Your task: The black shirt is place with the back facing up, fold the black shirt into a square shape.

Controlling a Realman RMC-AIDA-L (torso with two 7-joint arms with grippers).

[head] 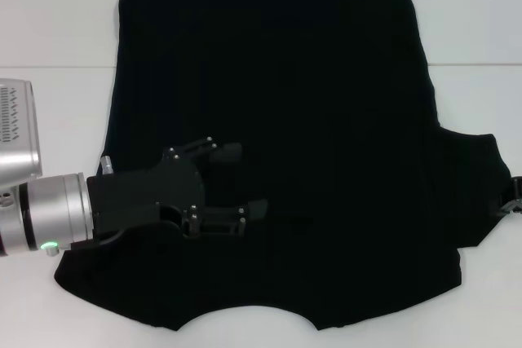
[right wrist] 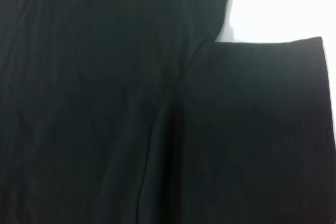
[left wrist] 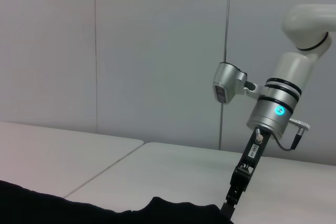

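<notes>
The black shirt (head: 294, 120) lies flat on the white table (head: 49, 38), its curved neckline toward me and its hem at the far side. My left gripper (head: 245, 181) hovers over the shirt's near left part, its two fingers spread apart and pointing toward the middle. No left sleeve sticks out on that side. The right sleeve (head: 477, 189) lies spread out to the right. My right gripper (head: 509, 200) shows only as a sliver at that sleeve's outer edge. In the left wrist view the right gripper (left wrist: 234, 195) points down at the shirt's (left wrist: 52, 205) far edge. The sleeve (right wrist: 262, 129) fills the lower right part of the right wrist view.
A seam line (head: 57, 67) crosses the table behind the shirt. Bare white table (right wrist: 278, 3) shows beyond the sleeve's hem. Grey wall panels (left wrist: 131, 51) stand behind the table. The silver right arm (left wrist: 278, 103) rises above the sleeve.
</notes>
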